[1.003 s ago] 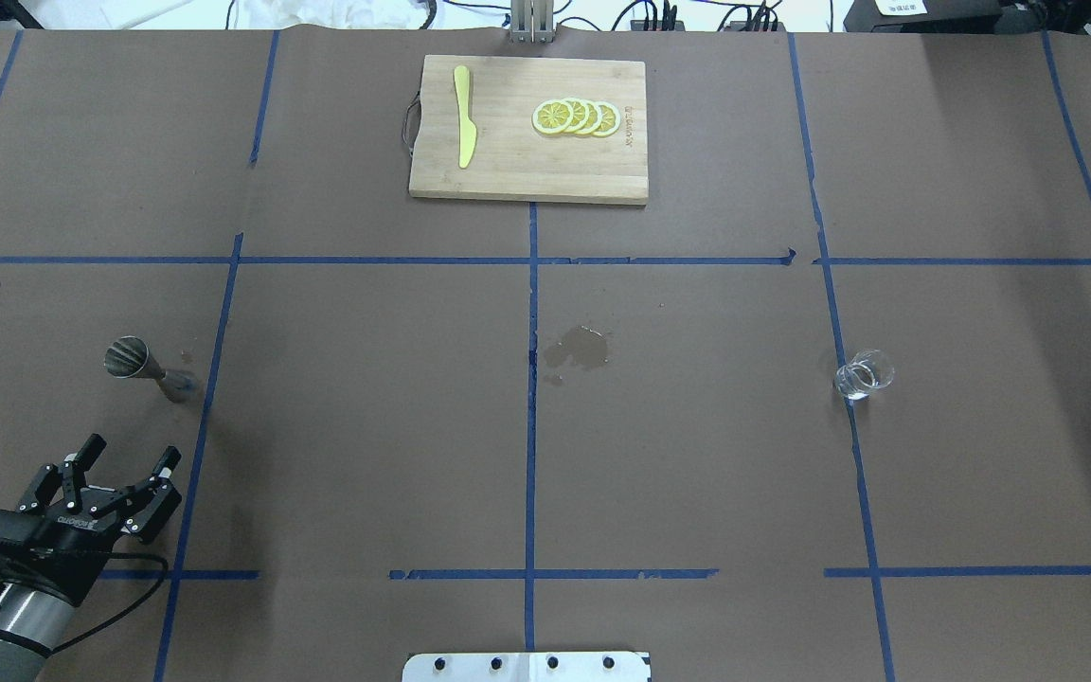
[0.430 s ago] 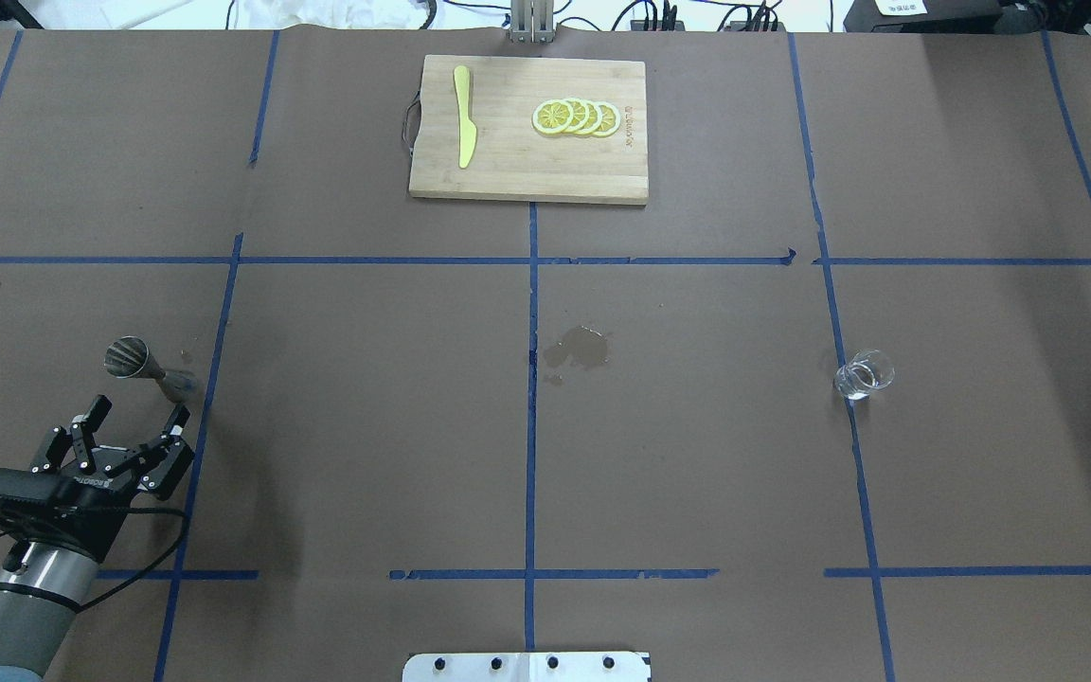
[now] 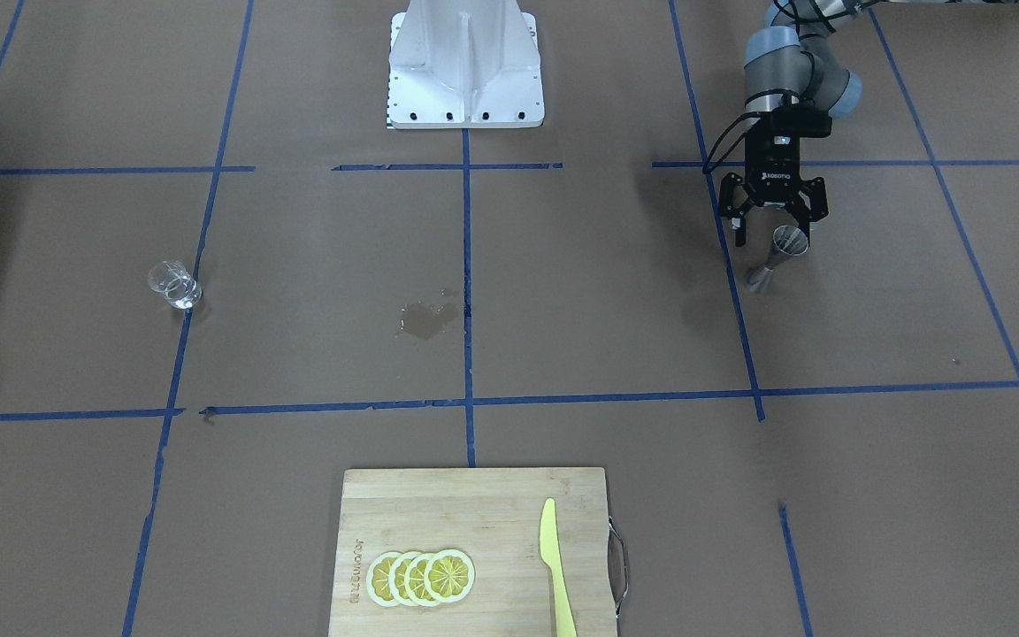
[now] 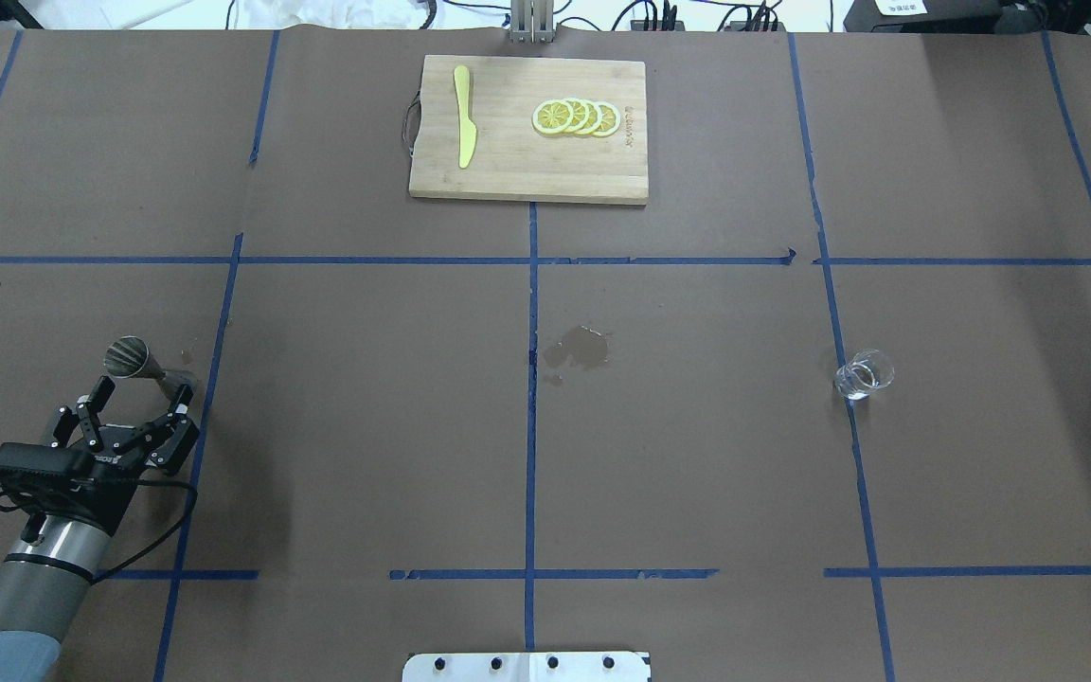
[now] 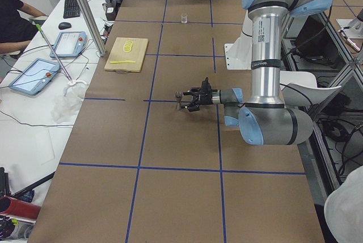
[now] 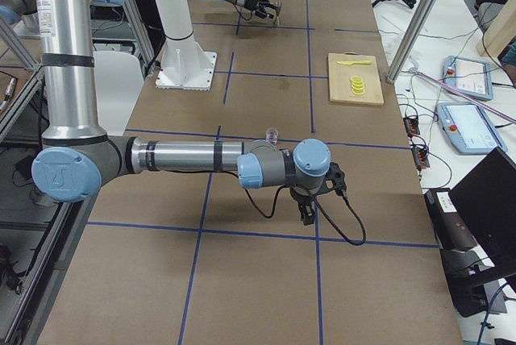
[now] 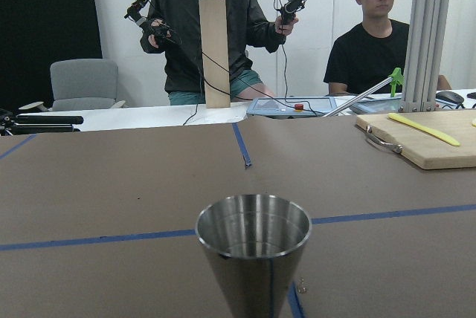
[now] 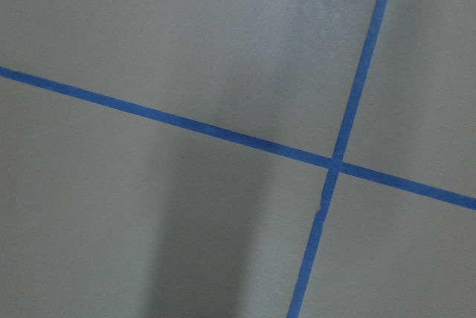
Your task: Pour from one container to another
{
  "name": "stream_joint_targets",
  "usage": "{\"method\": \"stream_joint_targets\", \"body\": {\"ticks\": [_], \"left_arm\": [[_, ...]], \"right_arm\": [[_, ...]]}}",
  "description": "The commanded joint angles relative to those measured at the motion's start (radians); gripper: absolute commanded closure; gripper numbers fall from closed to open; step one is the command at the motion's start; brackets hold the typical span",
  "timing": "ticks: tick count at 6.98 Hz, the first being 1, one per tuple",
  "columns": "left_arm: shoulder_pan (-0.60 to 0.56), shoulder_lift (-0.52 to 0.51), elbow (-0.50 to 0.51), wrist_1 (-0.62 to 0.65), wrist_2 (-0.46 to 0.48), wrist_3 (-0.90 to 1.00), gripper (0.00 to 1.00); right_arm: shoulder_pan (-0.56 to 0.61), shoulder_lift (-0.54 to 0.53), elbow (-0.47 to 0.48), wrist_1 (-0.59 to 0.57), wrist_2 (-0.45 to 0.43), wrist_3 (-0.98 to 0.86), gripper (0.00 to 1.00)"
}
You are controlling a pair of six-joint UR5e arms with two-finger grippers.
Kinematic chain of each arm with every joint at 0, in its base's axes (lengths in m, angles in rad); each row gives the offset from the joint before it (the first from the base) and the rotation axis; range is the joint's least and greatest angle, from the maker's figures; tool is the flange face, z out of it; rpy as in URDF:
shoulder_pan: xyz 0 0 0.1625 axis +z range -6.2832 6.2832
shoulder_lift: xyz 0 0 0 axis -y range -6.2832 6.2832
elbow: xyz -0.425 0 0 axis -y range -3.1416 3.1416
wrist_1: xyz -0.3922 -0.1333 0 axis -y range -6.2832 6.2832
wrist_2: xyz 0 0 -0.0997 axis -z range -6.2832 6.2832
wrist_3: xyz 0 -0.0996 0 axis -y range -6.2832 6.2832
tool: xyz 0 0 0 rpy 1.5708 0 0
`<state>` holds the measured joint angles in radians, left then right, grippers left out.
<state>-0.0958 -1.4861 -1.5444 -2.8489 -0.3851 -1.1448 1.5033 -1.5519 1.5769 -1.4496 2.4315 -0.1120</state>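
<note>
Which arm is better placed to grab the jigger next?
Left. Its open pincer is lined up close behind the jigger, which sits centred in its wrist view. The right pincer is far off, nearer the glass cup.

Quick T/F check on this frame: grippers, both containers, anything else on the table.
1. The left gripper is open and close to the jigger, not yet gripping it. True.
2. The glass cup is in a gripper's grasp. False: the glass cup stands alone on the table, with no gripper near it.
3. The jigger lies on its side. False: it stands upright, wide mouth up.
4. Lemon slices and a yellow knife lie on the cutting board. True.
5. There is a wet patch near the middle of the table. True.
</note>
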Motion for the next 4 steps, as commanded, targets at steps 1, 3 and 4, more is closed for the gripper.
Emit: {"method": "stream_joint_targets", "body": {"ticks": [1, 3, 4], "left_arm": [[-0.036, -0.06, 0.067, 0.0, -0.038, 0.0, 0.0], [-0.059, -0.062, 0.067, -0.001, -0.054, -0.001, 0.0], [-0.073, -0.062, 0.067, -0.001, -0.061, -0.001, 0.0]], "right_arm": [[0.0, 0.001, 0.0, 0.002, 0.0, 0.0, 0.0], [0.0, 0.003, 0.0, 0.002, 0.0, 0.0, 0.0], [0.0, 0.003, 0.002, 0.0, 0.0, 0.0, 0.0]]}}
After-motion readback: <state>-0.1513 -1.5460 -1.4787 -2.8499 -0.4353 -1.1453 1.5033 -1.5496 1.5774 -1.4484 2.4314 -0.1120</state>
